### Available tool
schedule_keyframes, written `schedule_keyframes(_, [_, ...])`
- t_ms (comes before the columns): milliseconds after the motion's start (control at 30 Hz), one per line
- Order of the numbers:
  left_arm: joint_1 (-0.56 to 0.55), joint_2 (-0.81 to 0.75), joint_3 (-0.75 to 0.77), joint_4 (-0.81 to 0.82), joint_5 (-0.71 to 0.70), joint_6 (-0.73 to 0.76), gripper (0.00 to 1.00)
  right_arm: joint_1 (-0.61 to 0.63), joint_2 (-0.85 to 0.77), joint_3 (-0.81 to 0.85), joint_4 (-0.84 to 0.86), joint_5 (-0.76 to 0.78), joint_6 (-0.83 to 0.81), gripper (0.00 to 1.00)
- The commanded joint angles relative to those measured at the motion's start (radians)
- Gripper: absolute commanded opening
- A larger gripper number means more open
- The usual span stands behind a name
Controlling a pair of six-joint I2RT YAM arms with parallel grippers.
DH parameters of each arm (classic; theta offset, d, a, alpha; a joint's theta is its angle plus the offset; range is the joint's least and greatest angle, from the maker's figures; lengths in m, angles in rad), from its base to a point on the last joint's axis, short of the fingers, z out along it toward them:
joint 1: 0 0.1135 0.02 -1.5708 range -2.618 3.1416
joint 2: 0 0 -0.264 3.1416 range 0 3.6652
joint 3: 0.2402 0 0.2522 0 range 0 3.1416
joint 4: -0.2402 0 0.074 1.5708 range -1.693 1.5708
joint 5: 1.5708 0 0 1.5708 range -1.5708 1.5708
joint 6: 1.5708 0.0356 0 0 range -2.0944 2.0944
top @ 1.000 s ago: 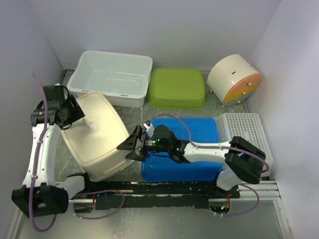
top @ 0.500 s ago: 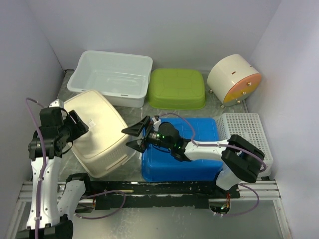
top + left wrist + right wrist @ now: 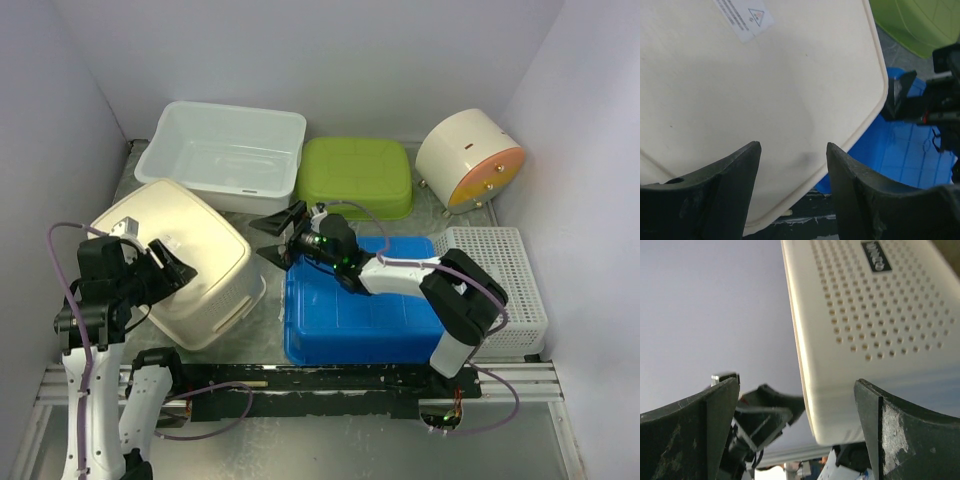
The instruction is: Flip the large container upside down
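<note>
Container-wise, the big cream container (image 3: 185, 255) sat at the front-left, flat base facing up, so the flip looked pretty much done, though I couldn't tell whether its rim was flat down all round. Its long axis ran roughly back-left to front-right in the top view, with the right corner just beside the blue bin (image 3: 360, 315). The left gripper (image 3: 172, 262) was the nearer one, hovering right over the base with its jaws apart and nothing pinched. The right gripper (image 3: 272, 238) stood over the blue bin's back-left corner, jaws spread as wide as they go, also empty, with the container off to its left. The left wrist view showed the smooth base and a warning sticker (image 3: 744, 17). The right wrist view instead caught the perforated side wall (image 3: 880, 315), which the top view barely showed.
</note>
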Motion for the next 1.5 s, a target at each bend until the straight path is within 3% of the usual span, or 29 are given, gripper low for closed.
schedule_keyframes(0, [0.009, -0.005, -0.056, -0.270, 0.122, -0.011, 0.69, -0.047, 0.039, 0.081, -0.097, 0.002, -0.088, 1.00])
schedule_keyframes(200, [0.009, 0.008, 0.009, -0.330, 0.130, 0.050, 0.69, -0.095, 0.018, 0.110, -0.171, -0.008, -0.143, 1.00])
schedule_keyframes(600, [-0.001, 0.031, -0.059, -0.227, 0.282, 0.074, 0.67, -0.200, -0.124, 0.045, -0.302, -0.025, -0.253, 1.00])
schedule_keyframes(1033, [-0.059, 0.102, -0.024, -0.198, 0.197, 0.104, 0.67, -0.215, -0.105, 0.060, -0.331, -0.073, -0.278, 1.00])
schedule_keyframes(1267, [-0.067, 0.124, -0.028, -0.168, 0.229, 0.100, 0.67, -0.207, -0.091, 0.071, -0.331, -0.133, -0.276, 1.00])
schedule_keyframes(1467, [-0.069, 0.131, -0.045, -0.137, 0.273, 0.091, 0.66, -0.119, -0.063, 0.126, -0.364, -0.134, -0.307, 1.00])
